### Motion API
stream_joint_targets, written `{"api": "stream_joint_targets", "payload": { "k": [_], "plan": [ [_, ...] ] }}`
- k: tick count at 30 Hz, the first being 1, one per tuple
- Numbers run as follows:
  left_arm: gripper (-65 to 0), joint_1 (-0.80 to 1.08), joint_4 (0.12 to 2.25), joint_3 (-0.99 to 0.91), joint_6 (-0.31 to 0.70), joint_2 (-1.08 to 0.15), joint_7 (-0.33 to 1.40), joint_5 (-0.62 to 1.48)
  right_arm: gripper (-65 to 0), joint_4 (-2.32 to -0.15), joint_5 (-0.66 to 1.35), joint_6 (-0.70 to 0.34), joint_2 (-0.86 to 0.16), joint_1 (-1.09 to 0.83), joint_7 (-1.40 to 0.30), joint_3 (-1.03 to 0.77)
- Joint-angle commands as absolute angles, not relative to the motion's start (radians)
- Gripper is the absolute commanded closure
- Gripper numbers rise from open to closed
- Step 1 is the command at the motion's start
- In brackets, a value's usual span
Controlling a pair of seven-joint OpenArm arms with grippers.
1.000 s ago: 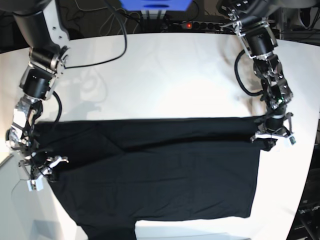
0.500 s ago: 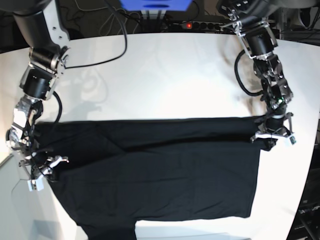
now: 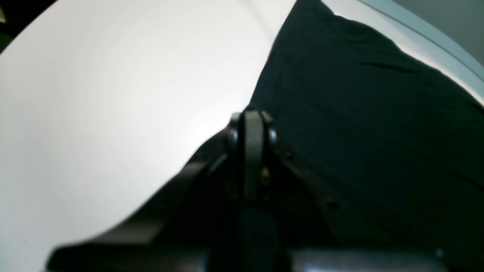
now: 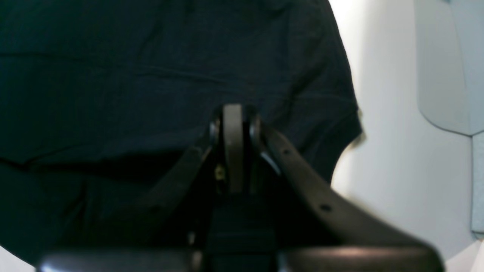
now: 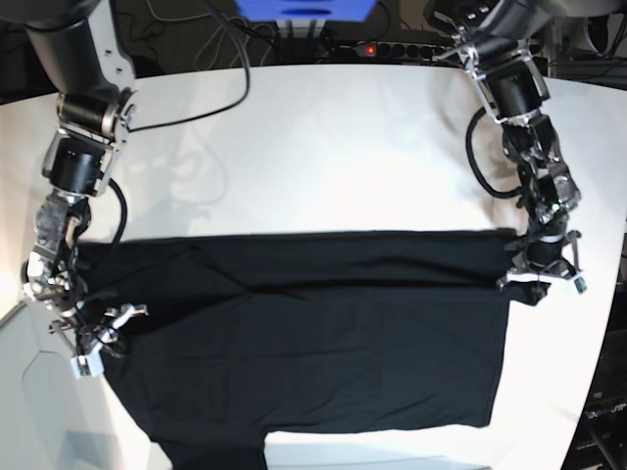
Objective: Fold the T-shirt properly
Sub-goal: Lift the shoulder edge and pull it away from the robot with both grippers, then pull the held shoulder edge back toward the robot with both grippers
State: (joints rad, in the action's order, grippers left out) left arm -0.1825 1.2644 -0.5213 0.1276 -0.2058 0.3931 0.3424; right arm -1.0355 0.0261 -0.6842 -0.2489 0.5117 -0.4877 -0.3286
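So my left gripper [image 5: 541, 277] and right gripper [image 5: 98, 338] are both pinched tight on the big black cloth T-shirt [image 5: 313, 343], spread flat across the white table [image 5: 323, 147].

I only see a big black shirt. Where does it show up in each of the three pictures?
Base view: the T-shirt spreads across the lower half of the white table.
Left wrist view: it fills the right side.
Right wrist view: it fills the left and middle.
Shared landmark: the white table beside the cloth in every view.
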Motion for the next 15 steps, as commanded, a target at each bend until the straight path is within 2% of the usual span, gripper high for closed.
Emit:
{"api": "stream_joint_targets", "payload": {
  "k": [1,8,10,12,15],
  "plan": [
    [-0.4,-0.211,1.279,-0.521,0.131,-0.225,0.361,0.346,0.0,-1.052,0.041,-0.698,-0.262,0.545,-0.461,-0.331],
    [-0.5,-0.237,1.222,-0.521,0.131,-0.225,0.361,0.346,-0.4,-1.052,0.041,-0.698,-0.265,0.545,-0.463,-0.329],
    [-0.9,-0.242,1.202,-0.521,0.131,-0.225,0.361,0.346,-6.3,-1.052,0.041,-0.698,-0.266,0.545,-0.467,-0.328],
    [-4.9,-0.245,1.181,-0.521,0.131,-0.225,0.361,0.346,-15.1,-1.052,0.041,-0.698,-0.266,0.541,-0.467,-0.328],
    [-19.1,-0.248,1.153,-0.521,0.133,-0.225,0.361,0.351,-30.2,-1.053,0.044,-0.698,-0.266,0.536,-0.463,-0.332]
  ]
}}
